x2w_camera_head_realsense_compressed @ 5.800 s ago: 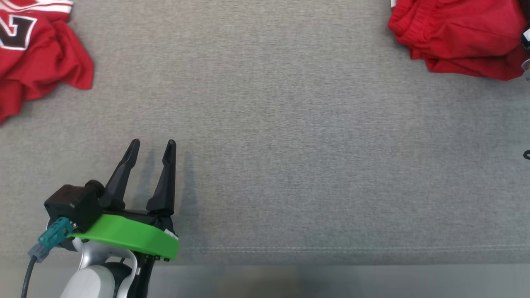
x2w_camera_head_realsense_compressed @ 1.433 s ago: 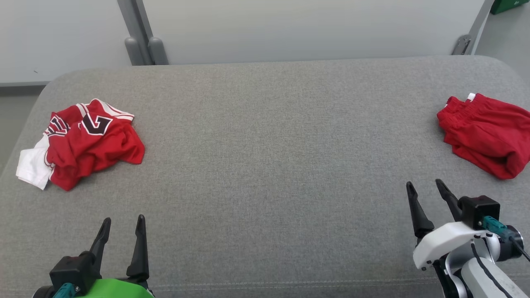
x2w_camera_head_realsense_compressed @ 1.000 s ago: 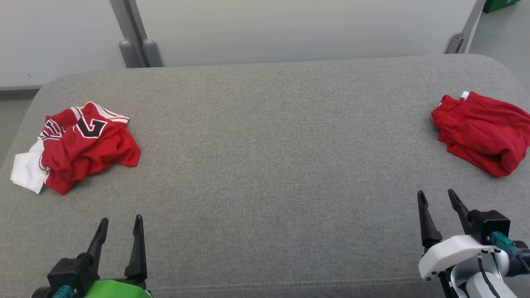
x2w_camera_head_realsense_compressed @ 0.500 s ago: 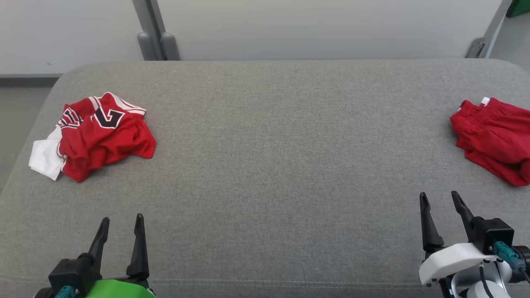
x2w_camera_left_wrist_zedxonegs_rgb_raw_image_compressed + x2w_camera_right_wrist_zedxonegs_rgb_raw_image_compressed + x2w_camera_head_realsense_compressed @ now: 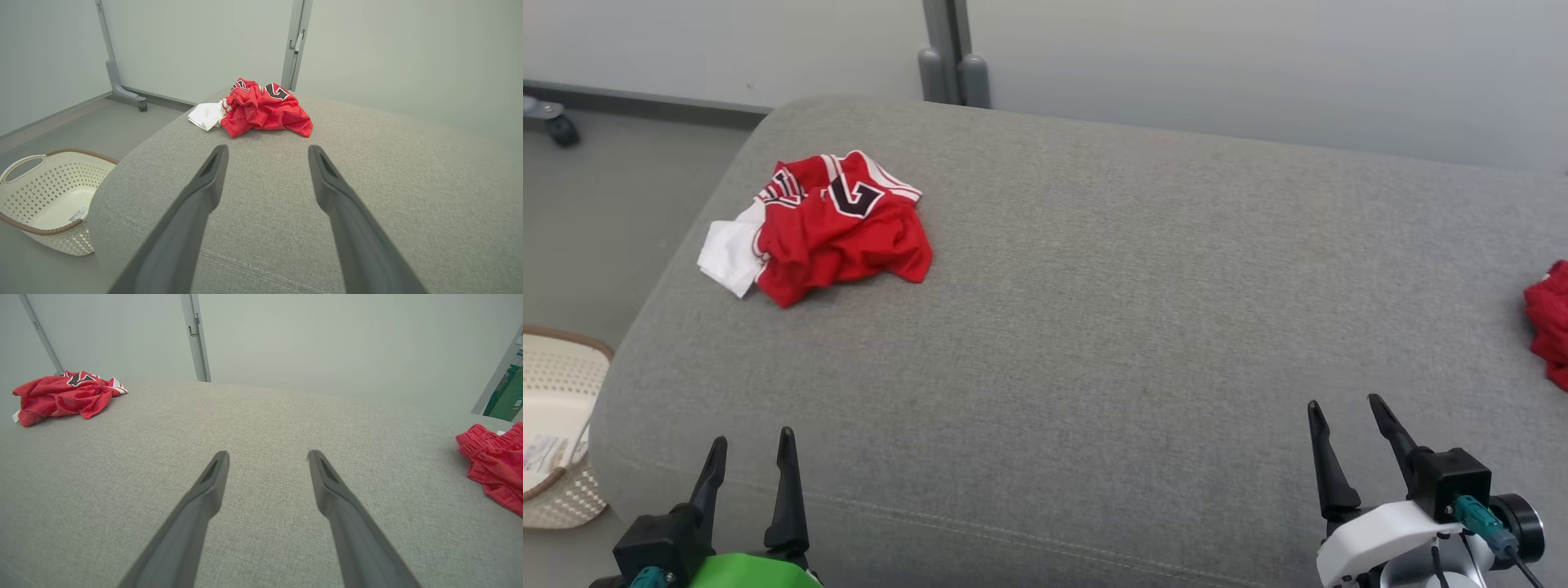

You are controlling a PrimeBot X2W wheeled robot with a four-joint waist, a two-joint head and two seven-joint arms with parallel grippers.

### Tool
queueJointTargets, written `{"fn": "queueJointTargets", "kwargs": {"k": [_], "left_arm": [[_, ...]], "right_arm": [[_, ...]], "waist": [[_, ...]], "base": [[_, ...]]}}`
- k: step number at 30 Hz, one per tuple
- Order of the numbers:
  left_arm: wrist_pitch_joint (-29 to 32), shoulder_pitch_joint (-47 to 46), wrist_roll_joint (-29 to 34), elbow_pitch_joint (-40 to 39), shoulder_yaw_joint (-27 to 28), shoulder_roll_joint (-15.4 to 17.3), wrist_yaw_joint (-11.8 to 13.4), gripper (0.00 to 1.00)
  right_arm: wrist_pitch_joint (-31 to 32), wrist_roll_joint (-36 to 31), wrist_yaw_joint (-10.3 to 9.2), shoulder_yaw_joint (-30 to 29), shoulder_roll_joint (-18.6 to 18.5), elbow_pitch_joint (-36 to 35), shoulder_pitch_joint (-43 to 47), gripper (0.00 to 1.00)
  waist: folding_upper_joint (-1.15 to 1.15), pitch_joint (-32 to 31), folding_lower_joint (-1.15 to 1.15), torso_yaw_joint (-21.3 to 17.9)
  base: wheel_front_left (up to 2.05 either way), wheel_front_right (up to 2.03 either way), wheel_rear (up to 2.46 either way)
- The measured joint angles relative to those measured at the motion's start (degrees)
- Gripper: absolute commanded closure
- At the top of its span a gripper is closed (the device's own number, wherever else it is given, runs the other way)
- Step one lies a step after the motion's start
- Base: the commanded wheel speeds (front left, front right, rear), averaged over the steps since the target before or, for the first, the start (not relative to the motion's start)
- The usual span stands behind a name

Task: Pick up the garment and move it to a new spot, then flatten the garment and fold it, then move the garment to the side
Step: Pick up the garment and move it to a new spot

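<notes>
at the far left a cream basket (image 5: 560, 376) stands on the floor beside the grey bench (image 5: 1094, 327). the head view catches its rim and wall, while the left wrist view looks into the basket (image 5: 61, 243), down to a label on its bottom. the red jersey (image 5: 841, 229) lies crumpled on the bench's far left part, black lettering up, with a white cloth (image 5: 727, 257) touching its left edge. the left gripper (image 5: 752, 441) hangs over the near edge, fingers spread wide and empty. its wrist view puts the jersey (image 5: 265, 110) straight ahead, well apart. the right gripper (image 5: 1344, 404) is likewise spread and empty, the jersey (image 5: 61, 396) far to its left. red shorts (image 5: 1547, 327) are cut by the head view's edge; the right wrist view shows their waistband (image 5: 474, 441).
</notes>
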Motion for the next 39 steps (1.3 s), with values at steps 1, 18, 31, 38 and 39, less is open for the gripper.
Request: {"fn": "queueJointTargets", "kwargs": {"k": [1,18,31,38,39], "left_arm": [[0.0,0.0,0.0,0.0,0.0,0.0,0.0,0.00],[0.0,0.7,-2.6,-1.6,3.7,0.1,0.0,0.00],[8.4,-17.9,-15.4,-2.5,9.6,2.8,-4.3,0.00],[18.5,-30.9,-33.5,4.0,16.9,2.8,-6.0,0.00],[19.8,-32.5,-35.2,5.4,17.6,2.9,-6.0,0.00]], "right_arm": [[0.0,0.0,0.00,0.1,0.0,-0.1,0.0,0.00],[2.2,-2.5,-0.01,-0.5,-0.4,-4.8,1.3,0.00],[5.5,-6.2,-0.01,-1.4,-3.2,-11.1,-4.1,0.00],[7.3,-8.1,0.03,-1.2,-4.6,-13.9,-8.4,0.00],[7.3,-8.2,0.07,-1.1,-4.7,-13.9,-9.0,0.00]], "waist": [[0.00,-0.1,0.00,0.8],[0.00,2.9,0.00,9.4],[0.00,12.7,0.00,8.8],[0.00,18.2,0.01,7.4],[0.00,19.0,0.00,7.2]], "base": [[0.00,0.00,0.00],[0.00,0.00,0.00],[0.00,0.00,0.00],[0.00,0.00,0.00],[0.00,0.00,0.00]]}}
